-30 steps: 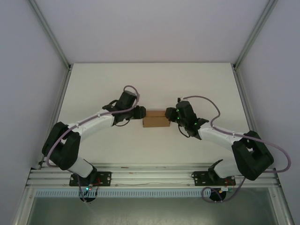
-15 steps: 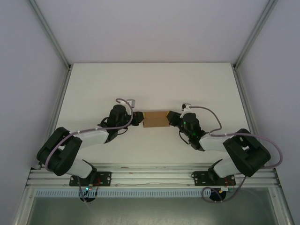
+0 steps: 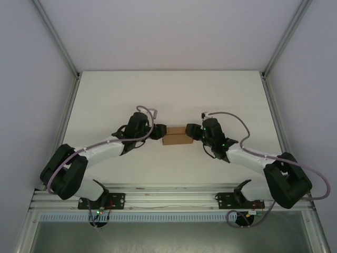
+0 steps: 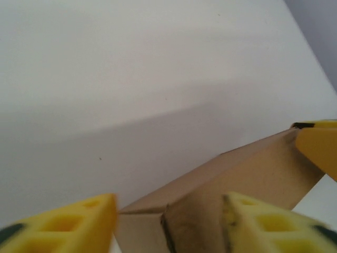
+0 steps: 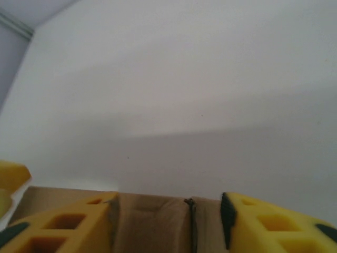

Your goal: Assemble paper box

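At the far left a slanted aluminium post [image 3: 55, 37] edges the white table [image 3: 174, 92]; the left arm [image 3: 100, 150], a lilac cable [image 3: 150, 112] looped over its wrist, reaches from the near rail [image 3: 168, 199] towards the middle of the table; the left gripper [image 3: 159, 132] is released, its yellow fingers [image 4: 73, 224] spread wide with a cardboard corner between them in the left wrist view, though I cannot tell whether either pad touches the cardboard; the paper box [image 3: 176, 135], brown, low and oblong, lies flat on the table midway between the two wrists, and a dark seam shows on each of its end faces; seen from above, the two gripper heads crowd its short ends, one on each side; the right gripper [image 3: 192, 130] is likewise released, its jaws parted at the box's right end with cardboard showing between them in the right wrist view; the right arm [image 3: 247, 157] carries its own cable [image 3: 231, 113]; a second post [image 3: 287, 37] slants up at the far right; counted: one box, two arms, two grippers, two cables, two posts; the left wrist view takes in three yellow fingers, its own pair and the opposite finger [image 4: 318, 147] at the box's far end.
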Action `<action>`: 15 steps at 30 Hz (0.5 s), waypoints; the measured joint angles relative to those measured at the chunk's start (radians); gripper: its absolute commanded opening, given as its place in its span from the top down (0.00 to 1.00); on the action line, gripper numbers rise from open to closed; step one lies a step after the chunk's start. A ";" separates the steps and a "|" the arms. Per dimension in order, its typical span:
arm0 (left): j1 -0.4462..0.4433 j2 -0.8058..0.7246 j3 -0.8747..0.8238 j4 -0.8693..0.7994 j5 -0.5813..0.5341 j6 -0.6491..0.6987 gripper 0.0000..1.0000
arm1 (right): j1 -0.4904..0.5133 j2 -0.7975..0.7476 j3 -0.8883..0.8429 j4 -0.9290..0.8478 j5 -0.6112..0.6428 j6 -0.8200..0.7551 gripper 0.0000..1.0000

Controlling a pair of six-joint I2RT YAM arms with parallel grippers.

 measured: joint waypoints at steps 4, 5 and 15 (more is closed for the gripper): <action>-0.004 -0.028 0.124 -0.139 -0.074 0.057 0.00 | 0.000 -0.019 0.135 -0.167 0.003 -0.084 0.19; -0.004 -0.043 0.145 -0.165 -0.098 0.061 0.00 | -0.001 -0.020 0.167 -0.200 0.001 -0.116 0.11; 0.044 -0.134 0.138 -0.277 -0.174 0.060 0.06 | -0.058 0.003 0.286 -0.385 0.024 -0.201 0.24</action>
